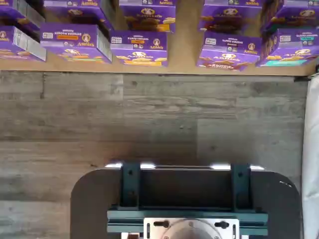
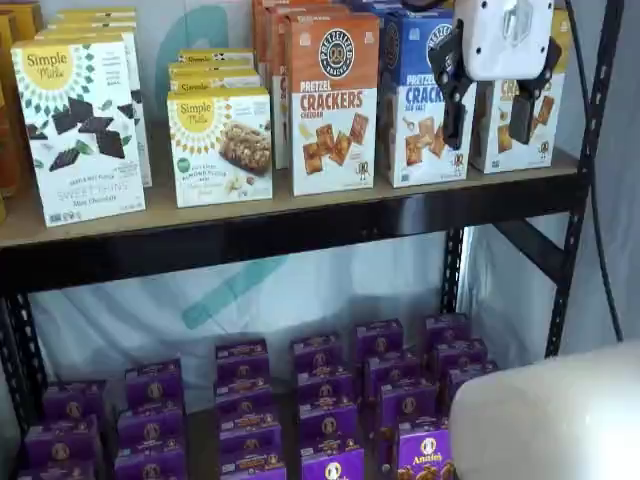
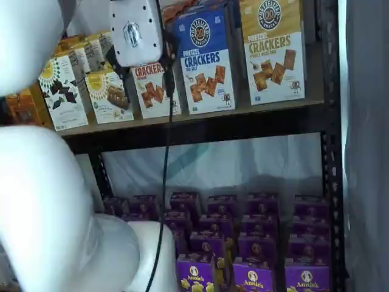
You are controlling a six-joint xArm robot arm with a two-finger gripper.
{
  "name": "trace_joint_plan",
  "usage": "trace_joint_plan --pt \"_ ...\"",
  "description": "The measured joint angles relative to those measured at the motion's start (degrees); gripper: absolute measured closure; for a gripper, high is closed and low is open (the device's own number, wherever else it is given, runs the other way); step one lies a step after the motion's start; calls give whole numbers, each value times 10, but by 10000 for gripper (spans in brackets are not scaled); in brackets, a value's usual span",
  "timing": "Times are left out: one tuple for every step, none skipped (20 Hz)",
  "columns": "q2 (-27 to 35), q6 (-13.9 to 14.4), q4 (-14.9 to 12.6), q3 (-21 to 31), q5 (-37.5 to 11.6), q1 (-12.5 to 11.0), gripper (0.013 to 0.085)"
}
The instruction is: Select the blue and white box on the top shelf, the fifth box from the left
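The blue and white box stands upright on the top shelf, its foot close behind the shelf's black front beam. To one side the orange-topped cheddar carton stands just beside it; to the other stands a yellow-topped carton, with a narrow gap showing between them in a shelf view. The hand hangs in front of the box's upper part, released, its two black fingers plainly spread and nothing between them. Below the beam, small purple boxes fill the lower level; open air lies between beam and boxes.
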Motion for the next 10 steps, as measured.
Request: trace_joint_plan --pt "-4 0 -1 4 -8 1 130" --pt "-14 0 -1 12 -23 0 130" --pt "-16 -2 1 14 -27 -2 130" --pt "-16 -3 3 15 -30 -4 130" --pt "-16 -3 4 15 -31 -5 130" --pt "-16 -3 3 16 -32 -4 130" --pt "-16 -3 1 16 -33 -3 130" --pt "-15 -2 0 17 -34 -1 130" --pt "-15 -1 -1 18 -36 -1 130" --pt "-14 -1 -2 19 -38 1 130"
